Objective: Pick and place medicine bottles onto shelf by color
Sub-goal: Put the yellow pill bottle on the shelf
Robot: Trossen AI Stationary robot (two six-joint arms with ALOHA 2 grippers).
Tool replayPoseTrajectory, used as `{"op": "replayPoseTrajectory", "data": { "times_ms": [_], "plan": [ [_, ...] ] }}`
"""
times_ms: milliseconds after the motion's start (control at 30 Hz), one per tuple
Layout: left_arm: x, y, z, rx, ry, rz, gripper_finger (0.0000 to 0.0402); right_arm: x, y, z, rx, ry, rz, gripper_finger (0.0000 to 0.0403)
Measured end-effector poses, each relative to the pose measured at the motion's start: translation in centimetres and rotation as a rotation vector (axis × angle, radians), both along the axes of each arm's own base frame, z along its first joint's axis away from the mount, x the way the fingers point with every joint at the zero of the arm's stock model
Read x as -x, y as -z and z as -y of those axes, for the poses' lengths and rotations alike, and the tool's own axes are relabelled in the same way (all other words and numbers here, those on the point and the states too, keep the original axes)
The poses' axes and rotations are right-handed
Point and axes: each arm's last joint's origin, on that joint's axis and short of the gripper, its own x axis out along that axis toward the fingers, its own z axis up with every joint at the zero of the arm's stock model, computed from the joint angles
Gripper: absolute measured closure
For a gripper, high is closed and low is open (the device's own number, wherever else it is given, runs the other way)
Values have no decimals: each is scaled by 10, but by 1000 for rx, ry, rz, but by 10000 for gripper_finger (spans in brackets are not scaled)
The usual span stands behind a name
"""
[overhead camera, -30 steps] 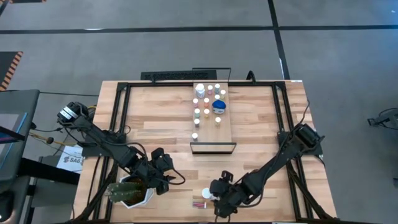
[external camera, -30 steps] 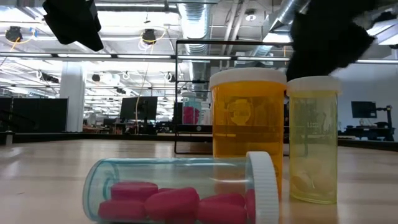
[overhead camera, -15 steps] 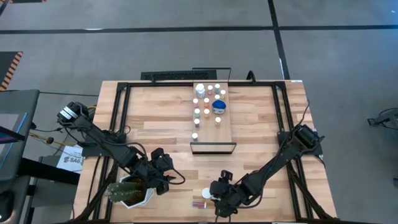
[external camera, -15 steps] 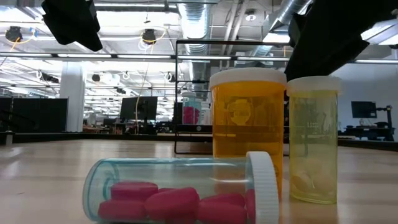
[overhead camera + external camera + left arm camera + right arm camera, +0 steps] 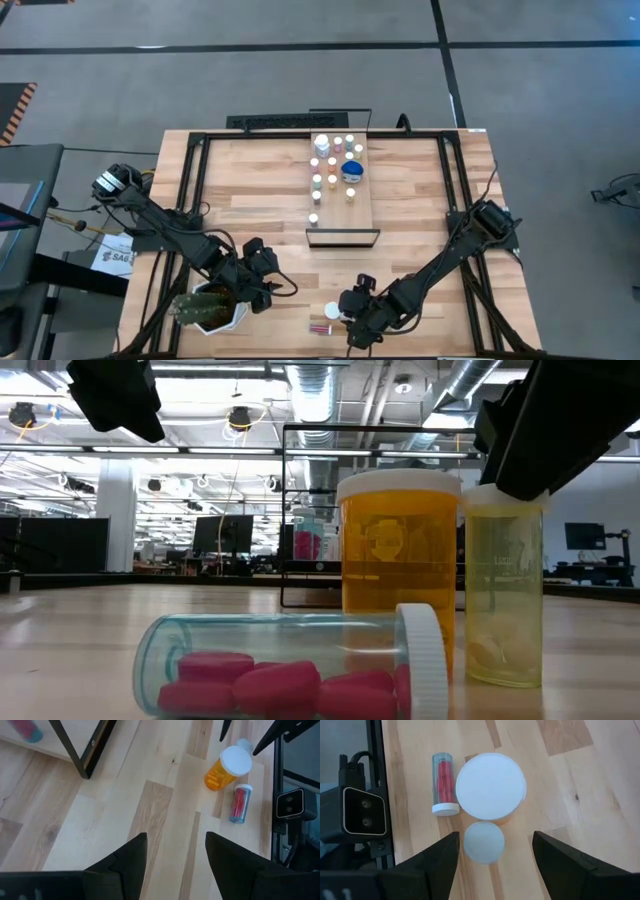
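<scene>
The right claw (image 5: 490, 870) is held open above three bottles at the bench's (image 5: 260, 185) near edge: an orange bottle (image 5: 491, 787) and a pale vial (image 5: 483, 842) stand touching, and a red vial (image 5: 443, 782) lies just beside them. The shelf (image 5: 365, 215) farther back carries many bottles (image 5: 333, 165). The left claw (image 5: 175, 857), also open, is parked by a white pot (image 5: 210, 310).

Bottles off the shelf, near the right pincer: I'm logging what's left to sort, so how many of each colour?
Orange bottle, upright: 1
Pale yellowish vial, upright: 1
Clear vial of red pills, lying down: 1
Total: 3
</scene>
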Motion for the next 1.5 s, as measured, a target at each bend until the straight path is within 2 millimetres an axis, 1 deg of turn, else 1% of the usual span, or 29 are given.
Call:
{"op": "replayPoseTrajectory", "data": {
  "times_ms": [167, 300, 800, 900, 1033, 1133, 1233, 1333, 1433, 1500],
  "plan": [
    [0, 0, 0, 0, 0, 0, 214, -1, 0, 1, 1, 2, -5, 130],
    [0, 0, 0, 0, 0, 0, 214, -1, 0, 1, -2, 2, -4, 148],
    [0, 0, 0, -1, 0, 0, 214, -1, 0, 1, -18, -10, -10, 274],
    [0, 0, 0, -1, 0, 0, 214, -1, -2, 1, -22, -12, -11, 284],
    [0, 0, 0, 0, 0, 0, 214, 0, -4, 1, -28, -15, -9, 280],
    [0, 0, 0, -1, 0, 0, 214, 0, -11, 1, -44, -22, -3, 271],
    [0, 0, 0, -1, -1, 0, 214, 2, -23, 3, -22, -49, -21, 268],
    [0, 1, 0, -3, -1, -5, 214, 4, -47, 8, -14, -62, -13, 269],
    [0, 0, 0, -2, -2, -3, 214, 8, -75, 20, 5, -69, -2, 270],
    [-1, 0, 0, 4, -4, 4, 214, 14, -94, 31, 29, -57, 7, 269]
  ]
}}
